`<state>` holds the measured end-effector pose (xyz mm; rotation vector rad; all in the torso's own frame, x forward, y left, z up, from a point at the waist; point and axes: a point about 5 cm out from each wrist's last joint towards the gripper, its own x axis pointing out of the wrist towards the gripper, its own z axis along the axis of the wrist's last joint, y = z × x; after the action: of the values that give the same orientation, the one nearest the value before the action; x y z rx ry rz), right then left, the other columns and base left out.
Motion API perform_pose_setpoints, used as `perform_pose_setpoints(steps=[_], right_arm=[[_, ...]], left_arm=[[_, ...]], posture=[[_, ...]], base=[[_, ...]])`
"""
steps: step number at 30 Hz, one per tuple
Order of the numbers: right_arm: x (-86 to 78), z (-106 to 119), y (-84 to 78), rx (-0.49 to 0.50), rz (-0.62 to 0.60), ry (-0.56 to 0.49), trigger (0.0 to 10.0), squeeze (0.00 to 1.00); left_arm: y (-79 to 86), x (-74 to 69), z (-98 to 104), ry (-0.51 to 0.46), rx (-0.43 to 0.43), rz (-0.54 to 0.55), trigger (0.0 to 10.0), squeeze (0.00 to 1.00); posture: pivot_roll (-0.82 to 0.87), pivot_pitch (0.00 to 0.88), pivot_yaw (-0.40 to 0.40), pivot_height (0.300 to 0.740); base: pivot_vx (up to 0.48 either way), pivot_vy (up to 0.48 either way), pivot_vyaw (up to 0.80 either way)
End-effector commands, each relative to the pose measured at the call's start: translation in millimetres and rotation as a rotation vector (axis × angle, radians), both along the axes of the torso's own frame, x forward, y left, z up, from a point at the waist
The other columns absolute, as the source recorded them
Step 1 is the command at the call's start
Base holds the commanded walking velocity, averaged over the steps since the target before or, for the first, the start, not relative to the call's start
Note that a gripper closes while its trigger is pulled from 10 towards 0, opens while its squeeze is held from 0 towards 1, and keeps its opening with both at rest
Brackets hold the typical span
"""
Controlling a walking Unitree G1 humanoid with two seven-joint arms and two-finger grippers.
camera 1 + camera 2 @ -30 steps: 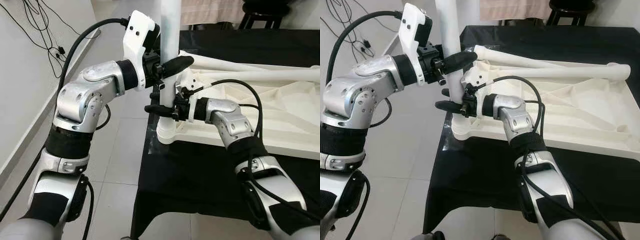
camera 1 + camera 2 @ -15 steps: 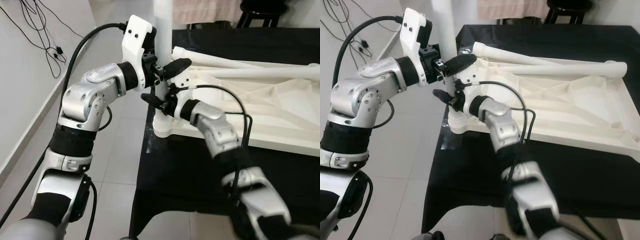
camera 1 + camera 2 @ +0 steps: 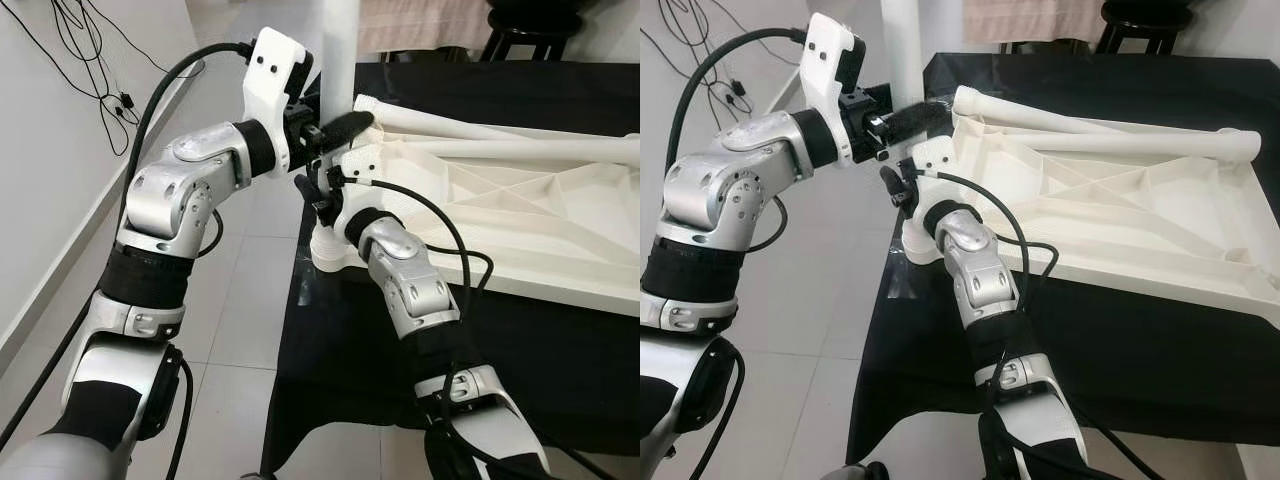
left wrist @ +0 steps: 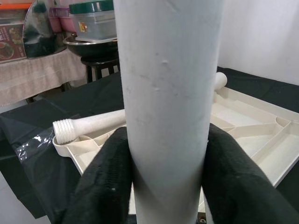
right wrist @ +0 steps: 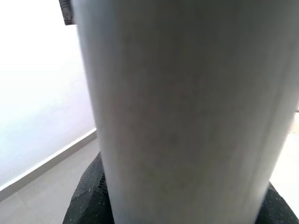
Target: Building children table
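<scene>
The white table leg stands upright in the corner socket of the upturned tabletop, which lies on the black-covered worktop. The left hand is clenched on the leg high up; the right hand grips it lower, near the socket

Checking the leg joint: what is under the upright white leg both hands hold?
The upright leg stands on a corner socket of the upside-down tabletop. The right hand partly hides the joint.
</scene>
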<state>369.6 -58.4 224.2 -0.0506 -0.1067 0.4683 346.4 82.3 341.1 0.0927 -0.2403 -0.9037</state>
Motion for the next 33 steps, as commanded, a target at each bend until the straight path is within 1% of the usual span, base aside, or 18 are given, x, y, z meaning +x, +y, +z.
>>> perform_pose_setpoints(steps=[1,6,10,11,12,14,15,16,17,18,19,21,22,23,30,31,32,33], right_arm=[[-0.6,-14.3,-5.2,-0.006,-0.029,0.097,10.0,0.00],[0.4,-4.3,-7.4,-0.022,0.014,0.074,10.0,0.00],[5.4,15.5,-7.8,-0.045,0.187,-0.001,10.0,0.00],[5.4,15.5,-7.8,-0.045,0.187,-0.001,10.0,0.00],[4.3,23.1,-7.0,-0.048,0.302,-0.033,10.0,1.00],[1.4,33.6,-7.1,-0.077,0.477,-0.071,10.0,1.00],[1.4,33.6,-7.1,-0.077,0.477,-0.071,10.0,1.00],[-1.4,37.5,-7.4,-0.112,0.582,-0.084,10.0,1.00],[-3.3,39.4,-7.9,-0.138,0.643,-0.089,10.0,1.00],[-3.3,39.4,-7.9,-0.138,0.643,-0.089,10.0,1.00],[-4.7,37.9,-9.5,-0.179,0.708,-0.082,10.0,1.00],[-5.5,36.2,-10.7,-0.203,0.742,-0.074,10.0,1.00],[-4.3,32.3,-13.4,-0.238,0.762,-0.063,10.0,0.20],[-2.0,29.1,-16.2,-0.254,0.778,-0.045,10.0,0.00],[1.6,24.5,-19.1,-0.257,0.797,-0.015,10.0,0.00],[2.8,22.2,-19.3,-0.241,0.813,0.001,4.4,0.00],[3.6,19.3,-19.5,-0.227,0.824,0.018,0.0,0.00],[3.6,19.3,-19.5,-0.227,0.824,0.018,0.0,0.00]], left_arm=[[-3.2,-0.8,-0.2,-0.009,0.010,-0.021,0.0,0.00],[-3.3,-0.9,0.3,-0.010,0.011,-0.022,0.0,0.00],[-2.9,-0.5,2.2,-0.015,0.008,-0.023,0.0,0.00],[-2.9,-0.5,2.2,-0.015,0.008,-0.023,0.0,0.00],[-2.7,-0.7,2.1,-0.015,0.008,-0.023,0.0,0.00],[-2.6,-0.9,1.7,-0.015,0.008,-0.024,0.0,0.00],[-2.6,-0.9,1.7,-0.015,0.008,-0.024,0.0,0.00],[-2.5,-1.0,1.5,-0.015,0.008,-0.024,0.0,0.00],[-2.5,-1.0,1.5,-0.015,0.009,-0.024,0.0,0.00],[-2.5,-1.0,1.5,-0.015,0.009,-0.024,0.0,0.00],[-2.5,-1.1,1.6,-0.015,0.009,-0.025,0.0,0.00],[-2.4,-1.2,1.8,-0.015,0.008,-0.025,0.0,0.00],[-2.5,-1.5,1.9,-0.016,0.009,-0.025,0.0,0.00],[-2.6,-1.9,1.9,-0.015,0.010,-0.026,0.0,0.00],[-3.0,-2.6,1.7,-0.014,0.013,-0.028,0.0,0.00],[-3.3,-2.8,1.1,-0.015,0.017,-0.030,0.0,0.00],[-3.6,-3.0,0.8,-0.019,0.024,-0.029,0.0,0.00],[-3.6,-3.0,0.8,-0.019,0.024,-0.029,0.0,0.00]], posture=[[0.03,0.173,0.038,0.740],[0.03,0.174,0.036,0.740],[0.03,0.175,0.032,0.740],[0.03,0.175,0.032,0.740],[0.03,0.175,0.032,0.740],[0.03,0.175,0.032,0.740],[0.03,0.175,0.032,0.740],[0.03,0.175,0.032,0.740],[0.03,0.175,0.032,0.740],[0.03,0.175,0.032,0.740],[0.04,0.175,0.034,0.740],[0.04,0.175,0.034,0.740],[0.04,0.175,0.032,0.740],[0.05,0.176,0.032,0.740],[0.06,0.176,0.036,0.740],[0.06,0.175,0.038,0.740],[0.06,0.173,0.038,0.740],[0.06,0.173,0.038,0.740]], base=[[0.000,0.000,0.00],[0.000,0.000,0.00],[0.000,0.000,0.00],[0.000,0.000,0.00],[0.000,0.000,0.00],[0.000,0.000,0.00],[0.000,0.000,0.00],[0.000,0.000,0.00],[0.000,0.000,0.00],[0.000,0.000,0.00],[0.000,0.000,0.00],[0.000,0.000,0.00],[0.000,0.000,0.00],[0.000,0.000,0.00],[0.000,0.000,0.00],[0.000,0.000,0.00],[0.000,0.000,0.00],[0.000,0.000,0.00]])
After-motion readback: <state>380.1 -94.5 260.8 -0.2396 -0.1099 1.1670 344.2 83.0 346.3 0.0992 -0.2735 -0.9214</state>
